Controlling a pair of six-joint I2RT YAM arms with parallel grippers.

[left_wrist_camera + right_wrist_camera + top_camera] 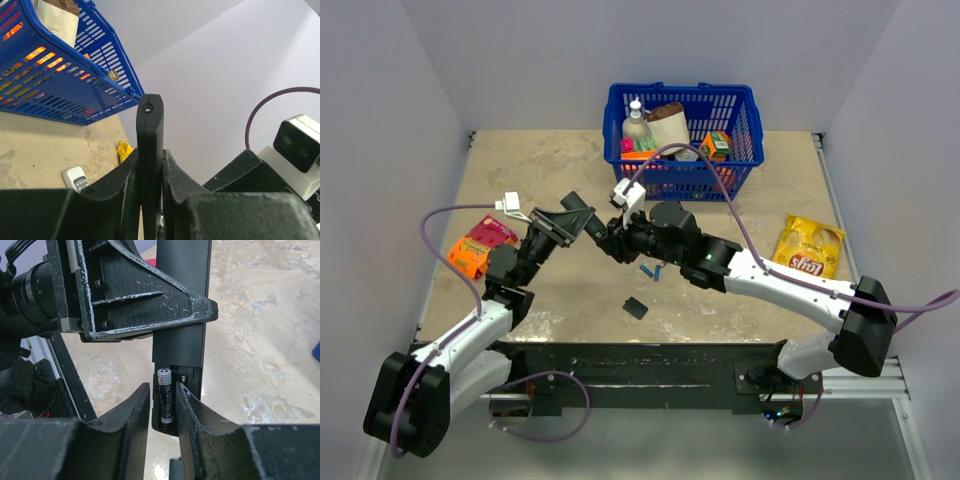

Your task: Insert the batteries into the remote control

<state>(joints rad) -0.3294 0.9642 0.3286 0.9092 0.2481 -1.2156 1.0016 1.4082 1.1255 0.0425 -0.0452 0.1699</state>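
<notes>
The remote control [178,352] is held off the table [570,165], over its middle and between the two arms.

Nearest the bases, its small black back cover [635,307] lies loose on the tabletop. Just beyond it are two spare batteries [651,271], blue and side by side.

Above them, the right gripper [162,390] straddles one battery [165,402] that already lies in the open bay at the remote's lower end. Its fingers stand close on either side, with a dark sliver showing on one flank. The pads do not pinch the cell but only bracket it.

To finish this step well:
- Press the cell flat along its whole length rather than at one tip.
- Keep the push gentle, so the remote does not swivel in the other claw.
- Back the fingers straight out so they do not drag the cell up with them.
- Check the cell's polarity against the bay before you move on.

The neighbouring slot is bare, with a spring [183,377] showing at its top. That slot likely wants one of the spares next.

Farther up the body, the left gripper [150,162] is clamped on the remote, one finger lying across the back face just above the bay.

The remote is a long, slim, matte-black bar, narrow when seen edge-on. The seated cell looks dark, with pale print and a silver cap.
</notes>
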